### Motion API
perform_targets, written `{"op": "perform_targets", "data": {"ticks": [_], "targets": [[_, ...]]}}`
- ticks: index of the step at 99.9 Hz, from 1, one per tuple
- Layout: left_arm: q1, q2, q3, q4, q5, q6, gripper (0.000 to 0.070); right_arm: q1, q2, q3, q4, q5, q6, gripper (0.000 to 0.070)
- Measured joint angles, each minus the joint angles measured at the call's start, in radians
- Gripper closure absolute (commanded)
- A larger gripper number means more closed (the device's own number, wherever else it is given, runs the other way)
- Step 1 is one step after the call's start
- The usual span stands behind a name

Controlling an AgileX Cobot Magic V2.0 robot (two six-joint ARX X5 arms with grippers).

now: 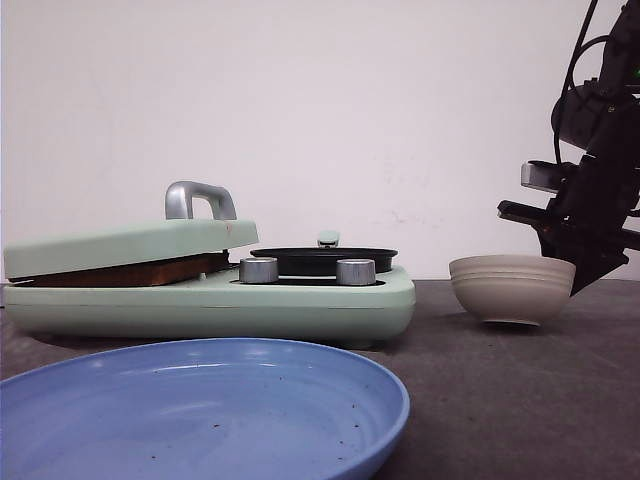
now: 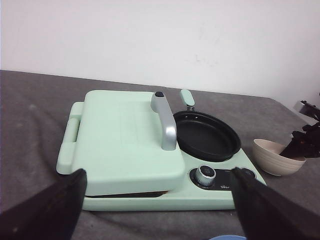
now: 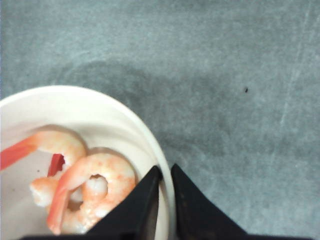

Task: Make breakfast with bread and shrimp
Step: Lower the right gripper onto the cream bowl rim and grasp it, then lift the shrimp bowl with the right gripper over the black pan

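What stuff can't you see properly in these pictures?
- Bread: front view shows only a brown edge; the press lid covers the rest.
- Shrimp: right wrist view cuts them off at its edge, so no count; the bowl wall hides them in front.
- Left gripper: fingers blurred.

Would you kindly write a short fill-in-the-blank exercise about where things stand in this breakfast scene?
1. The right gripper is shut on the rim of the ____ bowl.
2. The shrimp lie inside the ____.
3. The frying pan on the green breakfast maker is ____.
4. The plate nearest the front camera is ____ in colour.

Missing words: white; bowl; empty; blue
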Motion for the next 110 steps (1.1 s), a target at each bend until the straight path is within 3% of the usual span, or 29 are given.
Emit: {"op": "perform_targets", "data": {"ticks": [51,98,110], "targets": [[0.0,0.0,0.0,0.0,0.0,0.0,0.0185,0.013,-0.111,-0.008,0.039,-0.017,-0.001,0.07],[0.0,0.0,0.0,0.0,0.0,0.0,0.0185,0.156,-0.271,-0.008,0.283,-0.016,-0.031,0.07],[0.0,0.0,0.0,0.0,0.0,0.0,0.0185,0.224,-0.271,-0.008,0.317,0.055,-0.097,0.07]]}}
